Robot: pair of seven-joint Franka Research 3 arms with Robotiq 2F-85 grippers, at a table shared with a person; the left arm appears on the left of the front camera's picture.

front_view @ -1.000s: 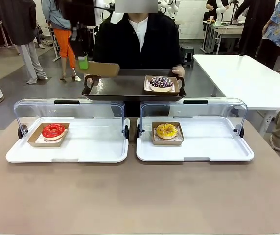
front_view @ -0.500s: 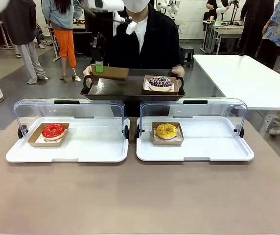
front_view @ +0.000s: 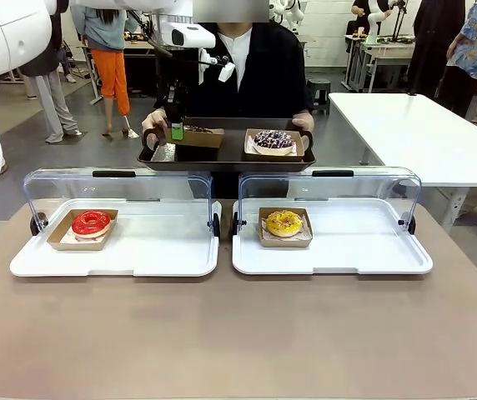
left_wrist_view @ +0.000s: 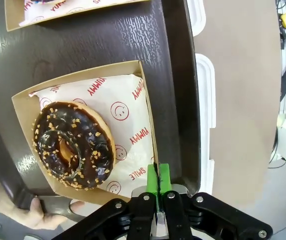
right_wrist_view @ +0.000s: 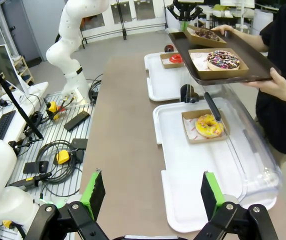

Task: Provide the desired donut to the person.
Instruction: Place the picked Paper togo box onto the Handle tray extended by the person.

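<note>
The person (front_view: pixel 243 71) at the far side holds a dark serving tray (front_view: pixel 222 162) with both hands. On its right part lies a sprinkled donut (front_view: pixel 274 140) in a cardboard box. My left gripper (front_view: pixel 176 131) reaches over the tray's left part, shut on the edge of a cardboard box (front_view: pixel 197 137). In the left wrist view that box (left_wrist_view: pixel 145 100) holds a chocolate donut with nut bits (left_wrist_view: pixel 73 145) on printed paper and is held tilted, its near edge just above the dark tray (left_wrist_view: pixel 175 75); the left gripper (left_wrist_view: pixel 157 175) pinches its wall. My right gripper (right_wrist_view: pixel 153 195) hangs open above the table's near side.
Two white trays with raised clear lids stand on the table: the left tray (front_view: pixel 138 258) holds a red donut (front_view: pixel 91 222), the right tray (front_view: pixel 355 254) a yellow donut (front_view: pixel 284 222). A person's hand (left_wrist_view: pixel 28 212) grips the dark tray's rim beside the box.
My left gripper has carried the chocolate donut's box rightward and down, from above the dark tray's left edge to just above its left part. The right gripper has stayed open.
</note>
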